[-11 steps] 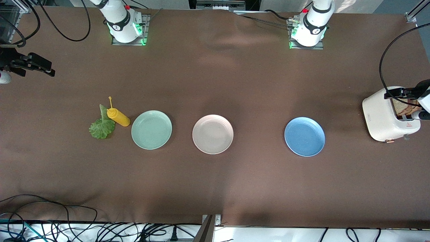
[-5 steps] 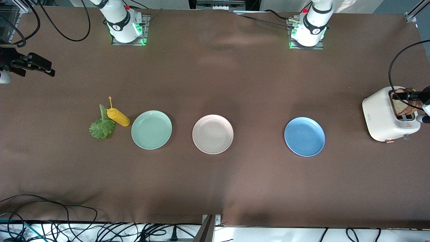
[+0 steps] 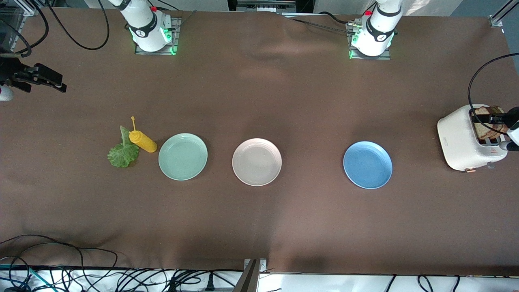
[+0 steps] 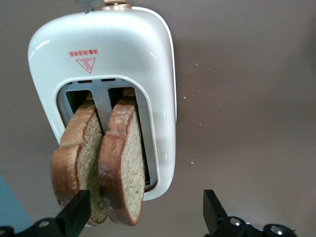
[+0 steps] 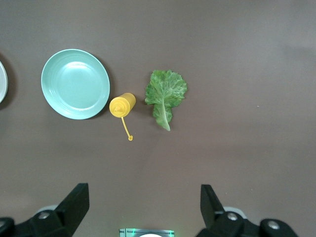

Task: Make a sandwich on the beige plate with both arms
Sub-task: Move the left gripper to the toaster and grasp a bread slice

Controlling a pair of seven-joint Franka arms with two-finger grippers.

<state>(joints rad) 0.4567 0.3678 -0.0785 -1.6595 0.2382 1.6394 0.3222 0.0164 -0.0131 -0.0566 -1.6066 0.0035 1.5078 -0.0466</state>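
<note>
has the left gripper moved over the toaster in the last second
Yes. Against the toaster, the left gripper has shifted lower, with the bread slices still visible in the slots.

Beige plate [image 3: 256, 162], brown bread [image 4: 121, 160]

The left gripper [image 3: 511, 129] over the toaster [image 3: 460, 140] runs off the front view at three o'clock. Its fingers [image 4: 74, 212] are cropped in the left wrist view. The bread slices [image 4: 101, 163] stick up out of the slots. The right gripper [image 3: 38, 79] is partly cut at nine o'clock.
</note>
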